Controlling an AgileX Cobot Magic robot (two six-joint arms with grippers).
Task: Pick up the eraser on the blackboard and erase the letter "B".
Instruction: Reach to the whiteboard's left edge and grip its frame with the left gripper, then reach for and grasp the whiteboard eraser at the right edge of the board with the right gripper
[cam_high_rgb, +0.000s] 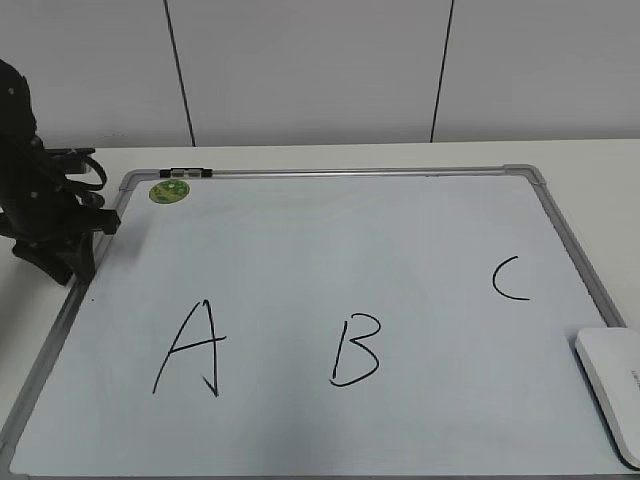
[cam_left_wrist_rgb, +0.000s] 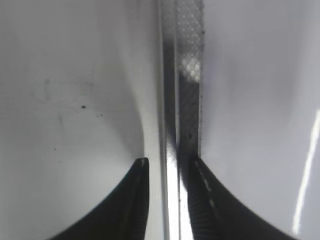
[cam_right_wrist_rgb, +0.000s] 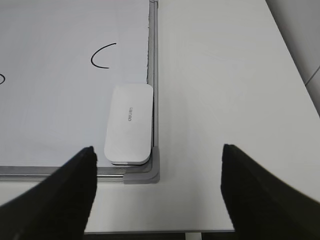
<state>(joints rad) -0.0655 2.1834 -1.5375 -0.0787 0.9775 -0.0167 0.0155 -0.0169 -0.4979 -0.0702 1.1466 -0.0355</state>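
Observation:
The blackboard is a white board in a grey frame, lying flat on the table. The letter "B" is drawn in black at its front middle. The eraser is a flat white block lying on the board's front right corner. In the right wrist view the eraser lies just inside the frame corner. My right gripper is open and empty, above that corner, with the eraser ahead and a little left of the jaws. My left gripper is at the board's left edge. Its fingers are closed narrowly on the frame rail.
A black "A" is left of the B and a black "C" right of it, also seen in the right wrist view. A round green sticker sits at the far left corner. A white wall stands behind the table.

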